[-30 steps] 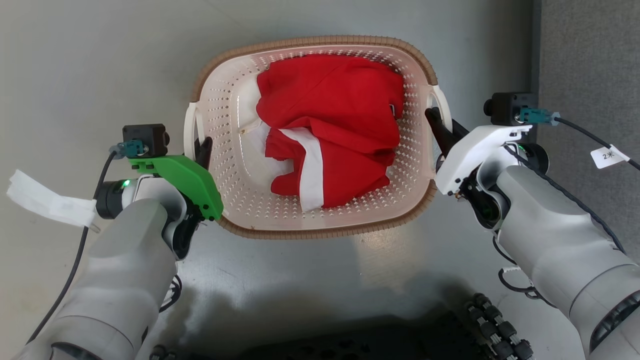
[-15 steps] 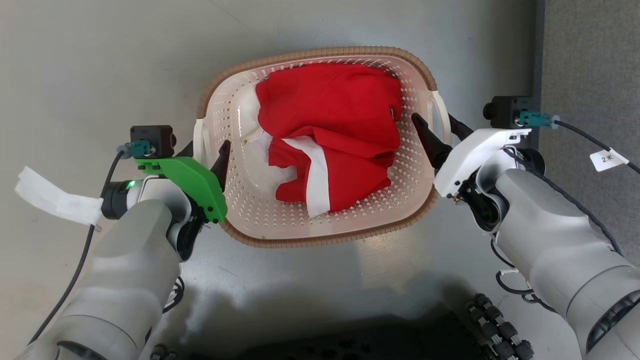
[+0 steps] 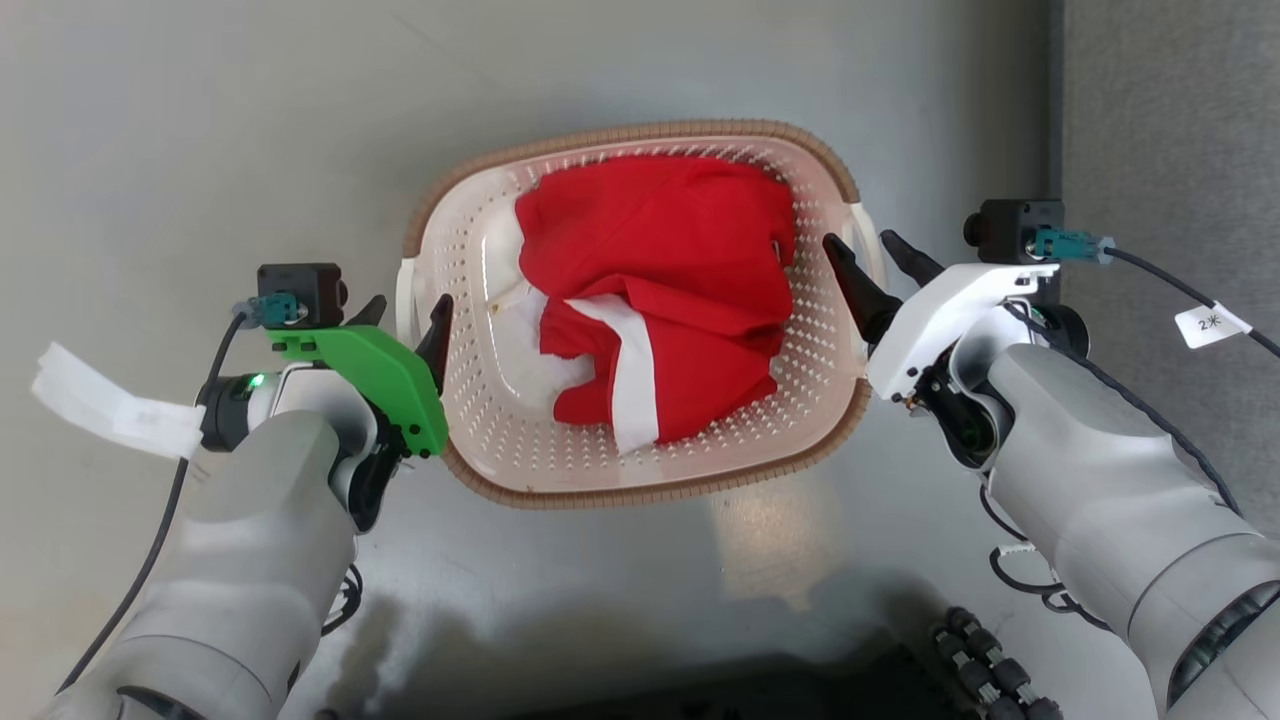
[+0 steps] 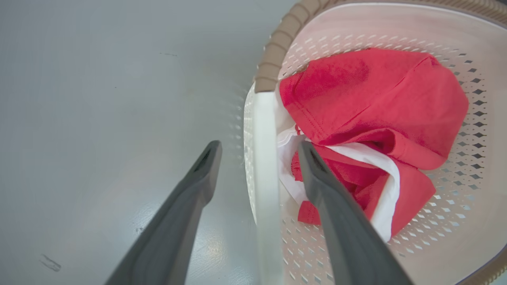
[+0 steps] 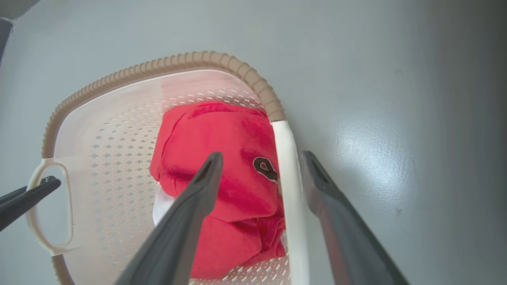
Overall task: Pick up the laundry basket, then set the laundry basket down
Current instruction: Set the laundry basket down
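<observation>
We find the laundry basket (image 3: 470, 300) standing upright on the grey floor (image 3: 200, 150), nearer the floor's right edge, where a darker textured strip (image 3: 1170, 120) runs. Inside it we see a crumpled red garment (image 3: 680, 260) with a white band (image 3: 630, 380), lying closer to the basket's right wall than to its left.

Our left gripper (image 3: 410, 305) is spread wide astride the basket's left handle (image 4: 264, 158). Its outer finger (image 4: 190, 198) hangs over the floor and its inner finger (image 4: 332, 206) is inside the basket above the cloth. The white bar passes between them with a gap on each side.

Our right gripper (image 3: 858, 240) is likewise spread across the right handle (image 5: 289, 178). Its inner finger (image 5: 190, 209) hangs over the red cloth. Its outer finger (image 5: 328, 206) stands just beside the bar, and we cannot tell whether it touches. Neither gripper clasps anything.
</observation>
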### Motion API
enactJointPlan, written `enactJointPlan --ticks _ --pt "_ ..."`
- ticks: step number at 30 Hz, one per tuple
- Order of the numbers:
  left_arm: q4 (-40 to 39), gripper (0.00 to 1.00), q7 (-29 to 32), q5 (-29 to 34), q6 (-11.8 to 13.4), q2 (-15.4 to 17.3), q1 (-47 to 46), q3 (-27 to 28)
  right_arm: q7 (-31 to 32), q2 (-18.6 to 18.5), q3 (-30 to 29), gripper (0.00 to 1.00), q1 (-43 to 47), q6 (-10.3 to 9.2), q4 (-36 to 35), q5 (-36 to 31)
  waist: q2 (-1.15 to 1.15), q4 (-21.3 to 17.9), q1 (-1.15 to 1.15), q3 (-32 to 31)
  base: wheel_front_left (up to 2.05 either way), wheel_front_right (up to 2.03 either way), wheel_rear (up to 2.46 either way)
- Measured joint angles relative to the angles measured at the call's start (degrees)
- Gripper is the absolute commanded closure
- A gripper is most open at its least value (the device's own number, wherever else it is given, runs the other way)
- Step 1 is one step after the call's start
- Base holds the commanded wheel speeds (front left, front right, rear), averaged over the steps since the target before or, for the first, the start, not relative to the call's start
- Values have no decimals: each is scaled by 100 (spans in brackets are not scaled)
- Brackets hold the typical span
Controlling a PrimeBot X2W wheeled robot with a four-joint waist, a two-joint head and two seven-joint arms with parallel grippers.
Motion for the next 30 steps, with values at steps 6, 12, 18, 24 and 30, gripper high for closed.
enactJointPlan --ticks 6,12,18,24,30 --pt "16 0 -74 -38 0 53 142 -19 0 42 3 0 27 0 19 46 0 -39 0 -322 0 0 0" --pt "13 0 -143 -73 0 90 332 -36 -7 102 19 0 171 0 1 73 0 -81 0 -659 0 0 0" --pt "-118 0 -226 -87 0 125 461 -76 -7 2 -44 0 226 0 -202 18 0 -134 0 -1110 0 0 0" --pt "-323 0 -307 -56 0 232 578 -168 -7 -166 -180 0 239 0 -442 -286 0 -178 0 -1584 0 0 0" --pt "-541 0 -326 -22 -1 244 810 -185 -8 -288 -461 0 431 0 -725 -506 0 -194 0 -2071 0 0 0"
